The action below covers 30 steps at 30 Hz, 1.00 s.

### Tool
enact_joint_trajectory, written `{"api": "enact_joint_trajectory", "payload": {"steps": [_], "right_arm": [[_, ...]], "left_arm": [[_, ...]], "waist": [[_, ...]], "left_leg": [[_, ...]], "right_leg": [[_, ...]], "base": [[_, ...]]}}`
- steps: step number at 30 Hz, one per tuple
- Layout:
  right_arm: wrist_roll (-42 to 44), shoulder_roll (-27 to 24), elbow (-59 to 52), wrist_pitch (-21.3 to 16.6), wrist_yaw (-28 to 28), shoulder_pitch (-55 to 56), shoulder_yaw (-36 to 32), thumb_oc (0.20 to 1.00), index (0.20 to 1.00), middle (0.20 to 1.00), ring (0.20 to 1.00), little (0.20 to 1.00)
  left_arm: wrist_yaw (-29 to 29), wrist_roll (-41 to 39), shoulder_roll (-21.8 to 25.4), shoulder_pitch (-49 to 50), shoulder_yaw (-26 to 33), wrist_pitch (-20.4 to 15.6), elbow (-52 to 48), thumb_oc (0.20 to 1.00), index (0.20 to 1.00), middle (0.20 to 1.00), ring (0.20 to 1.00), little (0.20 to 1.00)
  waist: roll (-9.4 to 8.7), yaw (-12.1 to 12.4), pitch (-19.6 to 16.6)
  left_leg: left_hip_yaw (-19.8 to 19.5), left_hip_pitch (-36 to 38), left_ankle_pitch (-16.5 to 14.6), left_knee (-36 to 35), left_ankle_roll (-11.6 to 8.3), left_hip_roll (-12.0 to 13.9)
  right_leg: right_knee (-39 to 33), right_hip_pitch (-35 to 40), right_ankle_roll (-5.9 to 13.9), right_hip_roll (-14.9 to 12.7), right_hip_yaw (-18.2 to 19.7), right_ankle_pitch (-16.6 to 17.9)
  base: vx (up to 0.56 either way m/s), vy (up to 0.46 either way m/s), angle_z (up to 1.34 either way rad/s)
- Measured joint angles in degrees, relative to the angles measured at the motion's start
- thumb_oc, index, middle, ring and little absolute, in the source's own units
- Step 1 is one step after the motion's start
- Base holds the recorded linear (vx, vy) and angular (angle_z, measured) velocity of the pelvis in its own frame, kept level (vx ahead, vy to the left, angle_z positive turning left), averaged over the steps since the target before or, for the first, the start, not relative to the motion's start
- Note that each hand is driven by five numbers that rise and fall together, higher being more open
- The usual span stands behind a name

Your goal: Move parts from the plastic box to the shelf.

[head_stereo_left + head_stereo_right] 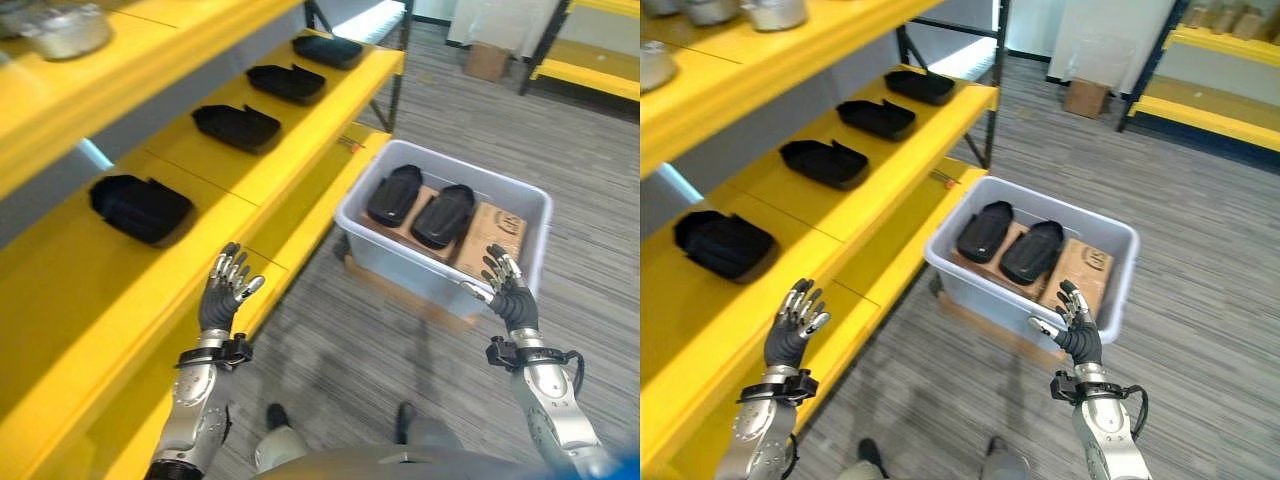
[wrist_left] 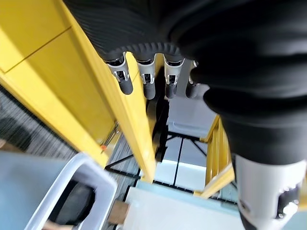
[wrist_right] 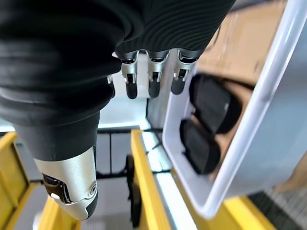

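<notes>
A grey plastic box point(image 1: 530, 200) stands on the floor to the right of the yellow shelf point(image 1: 300, 130). Two black parts point(image 1: 394, 194) point(image 1: 444, 214) lie side by side in it on brown cardboard point(image 1: 495, 235). Several more black parts point(image 1: 140, 207) point(image 1: 236, 126) point(image 1: 287, 81) sit in a row on the shelf board. My left hand point(image 1: 224, 295) is raised in front of the shelf edge, fingers straight, holding nothing. My right hand point(image 1: 509, 290) hovers open at the box's near right rim, also with nothing in it. The box point(image 3: 249, 129) and its two parts point(image 3: 213, 103) show past the right hand's fingers.
Metal pieces point(image 1: 65, 30) rest on the upper shelf board. A second yellow rack point(image 1: 590, 60) and a cardboard carton point(image 1: 487, 60) stand at the far side of the room. Grey striped carpet point(image 1: 350, 350) lies between me and the box.
</notes>
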Motion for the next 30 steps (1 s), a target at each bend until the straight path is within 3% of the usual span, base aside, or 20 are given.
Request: {"api": "enact_joint_trajectory", "payload": {"steps": [1, 2, 3, 4, 5, 7, 11, 14, 15, 16, 18, 19, 20, 23, 30], "right_arm": [[0.00, -0.94, -0.44, -0.36, -0.11, -1.05, 0.17, 1.000, 1.000, 1.000, 1.000, 1.000], [0.02, -1.99, -0.27, -0.67, -0.48, -3.17, 0.71, 1.000, 1.000, 1.000, 1.000, 1.000], [0.02, -2.21, 0.11, -0.57, -0.69, -5.16, 0.88, 1.000, 1.000, 1.000, 1.000, 1.000], [0.03, -2.42, 0.28, -0.56, -0.84, -6.69, 0.89, 1.000, 1.000, 1.000, 1.000, 1.000], [0.04, -2.56, 0.71, -0.54, -0.80, -8.16, 1.33, 1.000, 1.000, 1.000, 1.000, 1.000], [0.03, -2.64, 1.45, -0.54, -0.15, -8.99, 2.15, 1.000, 1.000, 1.000, 1.000, 1.000], [-0.02, -2.37, 3.46, -0.35, 0.30, -9.46, 3.24, 1.000, 1.000, 1.000, 1.000, 1.000], [-0.01, -2.06, 2.40, -0.45, 1.31, -9.41, 3.02, 1.000, 1.000, 1.000, 1.000, 1.000], [-0.02, -2.56, 2.30, -0.45, 1.40, -9.23, 3.07, 1.000, 1.000, 1.000, 1.000, 1.000], [0.05, -2.08, 2.22, -0.43, 1.34, -8.78, 3.02, 1.000, 1.000, 1.000, 1.000, 1.000], [0.05, -1.05, 1.85, -0.39, 1.79, -6.15, 3.39, 1.000, 1.000, 1.000, 1.000, 1.000], [0.09, 0.35, 1.76, -0.21, 1.99, -5.27, 3.76, 1.000, 1.000, 1.000, 1.000, 1.000], [0.07, 0.79, 1.72, -0.06, 2.18, -5.71, 5.00, 1.000, 1.000, 1.000, 1.000, 1.000], [0.14, 2.45, 1.60, 0.49, 2.85, -7.31, 6.02, 1.000, 1.000, 1.000, 1.000, 1.000], [0.61, 2.34, 0.90, 0.87, 3.41, -10.27, 5.83, 1.000, 1.000, 1.000, 1.000, 1.000]], "left_arm": [[0.03, 0.18, -0.07, 0.14, -0.08, 0.00, -1.05, 1.000, 1.000, 1.000, 1.000, 1.000], [0.19, 0.39, -0.24, -0.80, -0.12, -0.20, -1.77, 1.000, 1.000, 1.000, 1.000, 1.000], [0.27, 0.39, -0.80, -2.04, -0.55, -0.16, -1.65, 1.000, 1.000, 1.000, 1.000, 1.000], [0.31, 0.38, -1.91, -3.52, -0.83, -0.16, -1.33, 1.000, 1.000, 1.000, 1.000, 1.000], [0.28, 0.36, -3.15, -4.31, -1.01, -0.16, -1.03, 1.000, 1.000, 1.000, 1.000, 1.000], [-0.10, 0.34, -4.02, -5.51, -1.00, -0.22, -0.63, 1.000, 1.000, 1.000, 1.000, 1.000], [0.38, 0.29, -4.45, -6.13, 0.26, -0.37, 1.57, 1.000, 1.000, 1.000, 1.000, 1.000], [0.41, -0.14, -4.73, -4.32, 1.27, -0.46, 1.45, 1.000, 1.000, 1.000, 1.000, 1.000], [0.40, -0.15, -4.64, -4.11, 1.26, -0.46, 1.43, 1.000, 1.000, 1.000, 1.000, 1.000], [0.41, -0.18, -3.66, -4.67, 1.35, -0.46, 1.39, 1.000, 1.000, 1.000, 1.000, 1.000], [0.41, -0.19, -2.52, -6.56, 1.53, -0.56, 0.15, 1.000, 1.000, 1.000, 1.000, 1.000], [0.43, -0.23, -1.46, -7.25, 1.43, -1.21, -0.08, 1.000, 1.000, 1.000, 1.000, 1.000], [0.45, -0.26, -1.03, -7.18, 1.89, -1.34, -0.05, 1.000, 1.000, 1.000, 1.000, 1.000], [0.52, -0.31, -0.32, -7.85, 1.83, -1.45, 0.11, 1.000, 1.000, 1.000, 1.000, 1.000], [1.31, -0.21, 1.32, -8.09, 1.84, -1.45, -0.21, 1.000, 1.000, 1.000, 1.000, 1.000]], "waist": [[0.11, -0.12, 0.69], [-0.25, 0.31, 2.80], [-0.21, 0.91, 3.79], [-0.16, 1.28, 4.79], [0.48, 1.64, 5.70], [2.67, 1.88, 7.23], [2.51, 4.46, 9.87], [2.46, 5.95, 9.96], [3.24, 5.92, 9.62], [2.27, 5.58, 10.00], [-0.46, 4.56, 9.88], [-2.24, 4.97, 9.97], [-2.79, 5.90, 10.08], [-3.04, 6.22, 10.21], [-5.11, 6.10, 9.25]], "left_leg": [[-1.61, -1.72, 1.01, 2.59, 1.12, 0.08], [-7.49, -3.35, -3.81, 4.23, 1.09, -2.07], [-12.58, -3.82, -8.75, 2.89, 1.64, -6.04], [-16.77, -3.97, -11.57, 0.21, 1.65, -9.29], [-18.70, -3.70, -12.20, -3.96, 1.85, -11.04], [-18.29, -5.41, -12.24, -11.15, 1.88, -10.93], [-27.03, -7.46, -12.29, -13.95, 1.58, -10.83], [-22.85, -4.41, -12.56, -10.21, 2.04, -9.22], [-21.12, -2.75, -13.58, -8.85, 3.48, -8.92], [-19.45, -2.24, -10.95, -9.04, 2.80, -9.92], [-17.61, -2.25, -10.46, -8.91, 4.93, -12.93], [-16.67, -2.44, -11.65, -7.47, 6.32, -14.75], [-15.22, -2.49, -12.23, -6.18, 6.63, -15.30], [-13.21, -2.39, -15.06, -3.59, 8.27, -16.75], [-11.57, -2.91, -18.48, 0.17, 8.90, -17.48]], "right_leg": [[0.68, -1.84, -0.85, 0.76, 1.54, 0.37], [0.77, -2.91, -0.64, 1.17, 4.57, 0.82], [0.06, -4.28, -0.38, 1.19, 7.40, 1.65], [-1.22, -4.89, -0.13, 1.21, 9.17, 2.75], [-2.39, -4.99, 0.14, 1.67, 9.90, 2.94], [-4.14, -4.75, -1.13, 3.37, 9.64, 3.77], [-4.59, -4.94, -0.75, 4.99, 15.44, 4.07], [-6.21, -4.03, 0.09, 5.36, 19.22, 4.70], [-6.86, -3.76, 0.15, 5.25, 19.16, 4.85], [-7.69, -3.15, 1.73, 3.54, 19.45, 5.88], [-9.70, -2.31, 3.27, 0.32, 19.25, 6.90], [-9.38, -1.36, 3.51, -1.74, 18.84, 7.51], [-9.55, -1.37, 4.13, -2.61, 19.23, 7.91], [-9.68, -0.77, 5.45, -4.09, 19.14, 9.23], [-10.08, -0.01, 6.79, -5.04, 19.04, 8.73]], "base": [[0.02, 0.055, -0.78], [0.05, 0.047, -0.99], [0.09, 0.064, -1.02], [0.11, 0.086, -0.99], [0.13, 0.117, -0.81], [0.20, 0.183, -0.70], [0.20, 0.205, -0.74], [0.19, 0.219, -1.13], [0.11, 0.133, -1.10], [0.14, 0.199, -0.71], [0.12, 0.204, -0.16], [0.09, 0.198, -0.19], [0.09, 0.194, -0.26], [0.07, 0.158, -0.27], [0.08, 0.182, -0.12]]}}
